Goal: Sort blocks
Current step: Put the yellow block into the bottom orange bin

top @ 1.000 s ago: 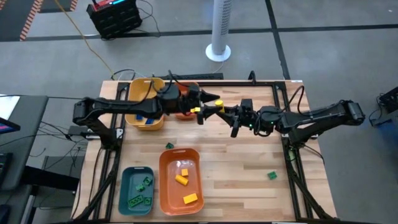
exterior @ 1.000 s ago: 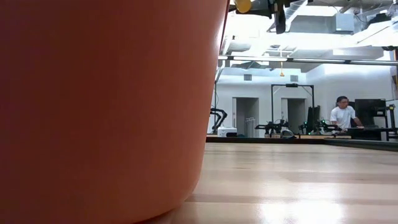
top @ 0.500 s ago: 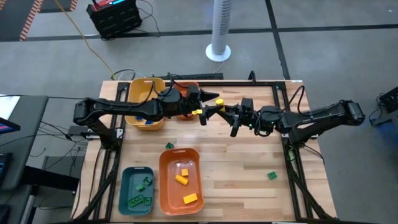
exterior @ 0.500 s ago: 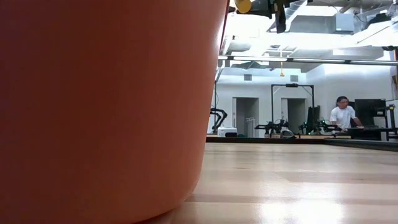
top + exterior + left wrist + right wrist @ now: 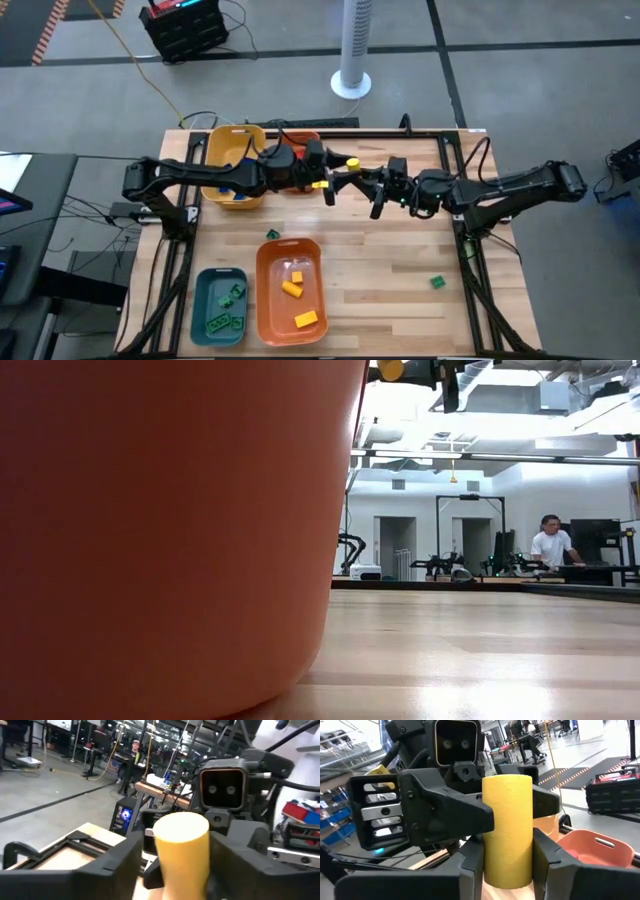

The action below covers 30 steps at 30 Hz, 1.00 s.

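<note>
A yellow cylinder block hangs in the air over the table's far middle. Its two ends stick out from between both grippers. My right gripper comes from the table's right and is shut on it. My left gripper comes from the left and is open. Its fingers stand on either side of the cylinder, with a narrow gap on one side. Loose green blocks lie on the table and beside the near orange bin. The low view shows only the cylinder's end. My right gripper pinches the yellow cylinder by its curved side between its two fingers. The fingers come level from the table's right and lie across the cylinder. The block is lifted clear of the table, and both its ends stand free of the fingers.
The near orange bin holds yellow blocks. The teal bin holds green ones. The yellow bin holds blue blocks, and a far orange bin lies under the left arm. The near orange bin's wall fills the low view's left. A person sits far off in the room.
My left arm has edged toward the table's right, closer in on the cylinder that my right gripper holds. The right arm and the cylinder have stayed nearly where they were.
</note>
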Motion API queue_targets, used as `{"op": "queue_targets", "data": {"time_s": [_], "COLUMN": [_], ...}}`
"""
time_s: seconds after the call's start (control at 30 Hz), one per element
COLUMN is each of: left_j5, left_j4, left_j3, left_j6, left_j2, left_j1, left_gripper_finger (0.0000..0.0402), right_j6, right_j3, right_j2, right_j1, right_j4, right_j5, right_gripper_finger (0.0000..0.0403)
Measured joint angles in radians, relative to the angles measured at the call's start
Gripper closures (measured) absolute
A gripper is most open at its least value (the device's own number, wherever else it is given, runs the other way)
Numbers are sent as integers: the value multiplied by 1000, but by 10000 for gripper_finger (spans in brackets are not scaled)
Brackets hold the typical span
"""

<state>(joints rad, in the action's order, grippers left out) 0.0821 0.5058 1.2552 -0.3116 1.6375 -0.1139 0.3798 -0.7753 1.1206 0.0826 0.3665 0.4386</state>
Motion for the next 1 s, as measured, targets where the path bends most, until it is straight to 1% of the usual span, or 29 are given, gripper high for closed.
{"op": "queue_targets", "data": {"time_s": [0.07, 0.13, 0.17, 0.3, 0.5, 0.57, 0.67, 0.77, 0.87, 0.93, 1.0], "left_j5": [-8, -27, -34, -37, -54, -53, -54, -66, -100, -170, -270], "left_j4": [1, 2, 3, 3, -21, -48, -97, -193, -325, -431, -561], "left_j3": [0, 0, 0, 0, 0, -1, -1, -1, -1, -1, -1], "left_j6": [1, 9, 16, 30, -4, 3, 13, 28, 54, 53, 47], "left_j2": [0, 0, 0, 0, -8, -20, -51, -96, -154, -199, -252], "left_j1": [1, 0, 0, -4, -30, -39, -62, -93, -127, -148, -162], "left_gripper_finger": [224, 269, 280, 279, 279, 279, 279, 279, 279, 279, 279], "right_j6": [0, -4, -4, 8, 39, 40, 39, 50, 91, 136, 191], "right_j3": [0, 0, 0, 0, 0, 0, 0, 0, 0, 0, 0], "right_j2": [0, 0, 0, 0, 0, 0, -6, -21, -55, -86, -122], "right_j1": [0, 0, 0, -6, -26, -27, -36, -47, -61, -72, -78], "right_j4": [0, -4, -3, -4, -27, -40, -83, -155, -274, -396, -541], "right_j5": [-2, -6, -7, -7, -19, -22, -25, -26, -26, -26, -25], "right_gripper_finger": [296, 282, 273, 231, 168, 156, 150, 148, 148, 148, 148]}}
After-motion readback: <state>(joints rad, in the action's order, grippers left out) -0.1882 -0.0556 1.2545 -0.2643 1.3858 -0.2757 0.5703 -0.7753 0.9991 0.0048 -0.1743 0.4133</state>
